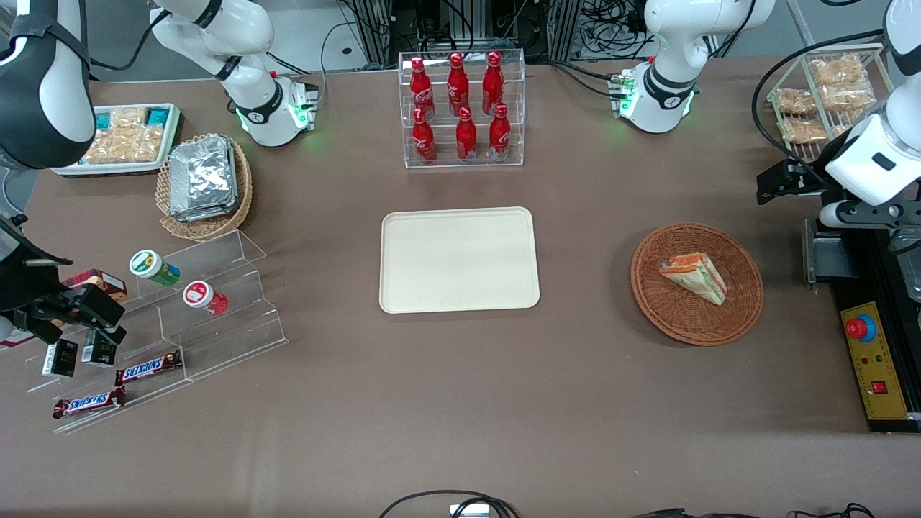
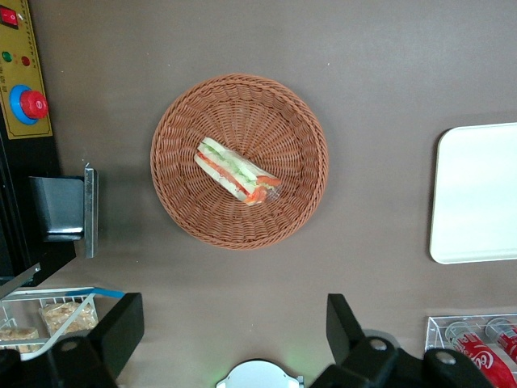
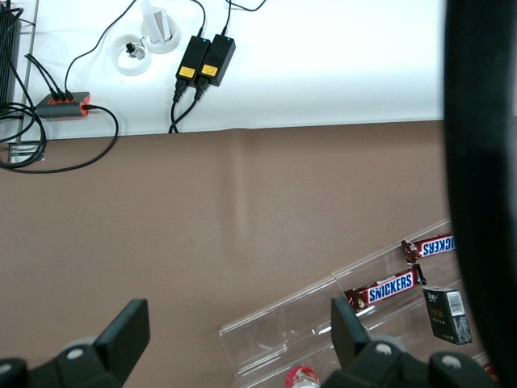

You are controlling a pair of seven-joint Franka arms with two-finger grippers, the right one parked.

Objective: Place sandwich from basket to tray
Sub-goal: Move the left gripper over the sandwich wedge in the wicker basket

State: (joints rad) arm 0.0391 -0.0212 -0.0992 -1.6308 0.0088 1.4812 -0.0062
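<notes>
1. The gripper (image 2: 230,339) hangs high above the table, its two dark fingers (image 2: 121,327) spread wide with nothing between them; in the front view it sits at the working arm's end of the table (image 1: 781,183), close to the basket.
2. The basket (image 2: 182,113) lies beneath it on the brown table (image 2: 388,65); the sandwich (image 2: 236,170) rests inside, near the middle.
3. In the front view the sandwich (image 1: 695,277) lies on its side; its long axis runs diagonally, one end toward the tray, the other end nearer the front camera and toward the working arm's end; its striped red-orange and green edge shows along its length.
4. The tray (image 1: 460,260) lies flat at the table's middle, well apart from the basket (image 1: 741,316); a rack of red bottles (image 1: 462,108) stands farther from the front camera than the tray.
</notes>
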